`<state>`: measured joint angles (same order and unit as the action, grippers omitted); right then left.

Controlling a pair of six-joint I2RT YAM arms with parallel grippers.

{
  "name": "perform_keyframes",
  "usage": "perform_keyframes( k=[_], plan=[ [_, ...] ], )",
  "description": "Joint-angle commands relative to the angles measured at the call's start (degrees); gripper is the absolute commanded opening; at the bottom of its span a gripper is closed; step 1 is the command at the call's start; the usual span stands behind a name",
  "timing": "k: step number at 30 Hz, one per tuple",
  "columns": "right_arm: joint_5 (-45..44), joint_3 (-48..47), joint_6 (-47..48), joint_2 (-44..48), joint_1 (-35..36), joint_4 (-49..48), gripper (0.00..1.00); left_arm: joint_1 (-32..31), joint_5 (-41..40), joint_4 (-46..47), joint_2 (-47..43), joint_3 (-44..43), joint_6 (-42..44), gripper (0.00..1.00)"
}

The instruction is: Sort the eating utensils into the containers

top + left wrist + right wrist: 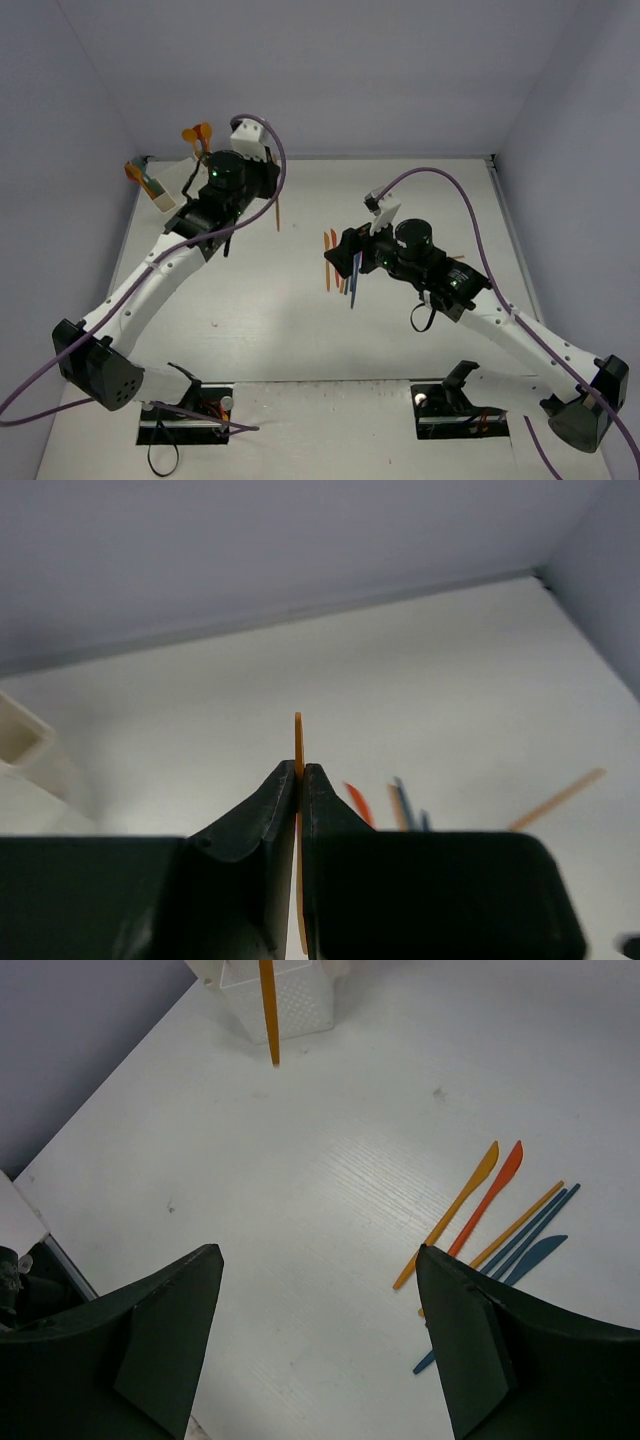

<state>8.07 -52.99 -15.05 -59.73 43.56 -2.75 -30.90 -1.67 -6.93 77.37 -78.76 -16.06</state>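
Your table is white with a faint wood grain, and the walls are pale lilac-grey. The bin is white, its side dotted in a fine grid. You see one orange utensil against black fingers. On the white you have an orange knife, a red knife and dark blue knives. Both cables are purple.

Bright, even light, soft faint shadows on the white table, left gripper blurred close-up
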Motion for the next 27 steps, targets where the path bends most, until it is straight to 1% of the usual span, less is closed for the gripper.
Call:
perform_keyframes(
  k=[1,4,6,10,12,16,22,27],
  plan=[
    [-1.83,-0.80,0.79,1.65,-0.56,-3.28,0.76,7.40,-0.90,12.07,2.33,-5.62,20.86,0.00],
    [-1.84,-0.80,1.24,0.98,-1.17,-2.89,0.76,13.18,3.29,16.82,5.87,-8.21,22.30,0.00],
    [-1.40,-1.07,1.57,0.32,-1.95,-2.68,0.76,15.59,5.36,19.05,9.61,-10.28,23.14,0.00],
    [0.32,-1.40,1.98,-0.89,-4.15,-2.58,0.76,18.26,7.49,20.89,15.20,-15.01,26.59,0.00],
    [1.34,-1.32,2.13,-1.36,-5.28,-2.42,0.76,19.68,9.49,22.17,17.97,-16.96,27.16,0.00],
    [3.22,-0.69,2.00,-1.31,-8.86,-2.28,0.76,22.17,10.24,24.29,22.32,-19.12,27.62,0.00],
    [3.10,-0.09,2.47,-1.08,-11.03,-1.91,0.75,24.44,10.83,27.29,26.56,-19.41,27.50,0.00],
    [3.00,-0.23,2.57,-2.02,-11.22,-1.54,0.75,25.81,11.53,31.15,29.09,-16.88,24.84,0.00]
  ],
)
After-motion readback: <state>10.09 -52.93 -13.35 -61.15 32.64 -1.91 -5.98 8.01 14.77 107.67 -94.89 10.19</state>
